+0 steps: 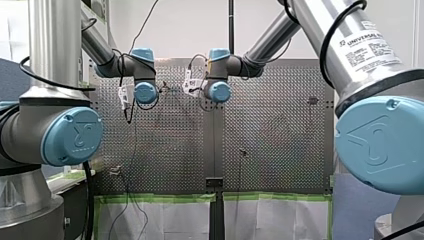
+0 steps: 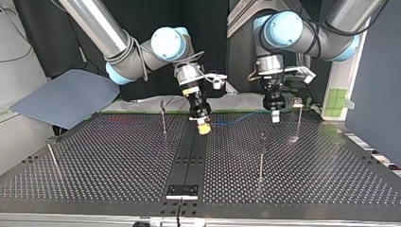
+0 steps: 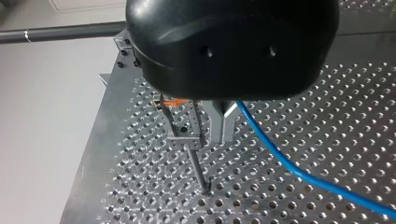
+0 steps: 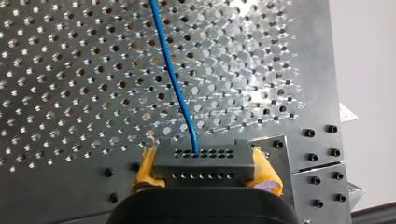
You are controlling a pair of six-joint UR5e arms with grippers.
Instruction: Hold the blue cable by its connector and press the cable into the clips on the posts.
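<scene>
Perforated surface [image 2: 94,165], edge far from the arms: my right hand [image 4: 205,175] is clamped on the connector [image 4: 203,158]. The blue cable [image 4: 170,79] runs to my left hand [image 3: 222,133], whose fingers are together and seemingly pinch it beside a post [image 3: 196,163] and its clip [image 3: 184,133]. No clip looks filled, so all the pressing remains.

We lose the blue cable [image 3: 280,161] behind the body of our left gripper [image 3: 223,135], it's cut off at the gripper's 6 o'clock, and it's too faint to trace in front view.
</scene>
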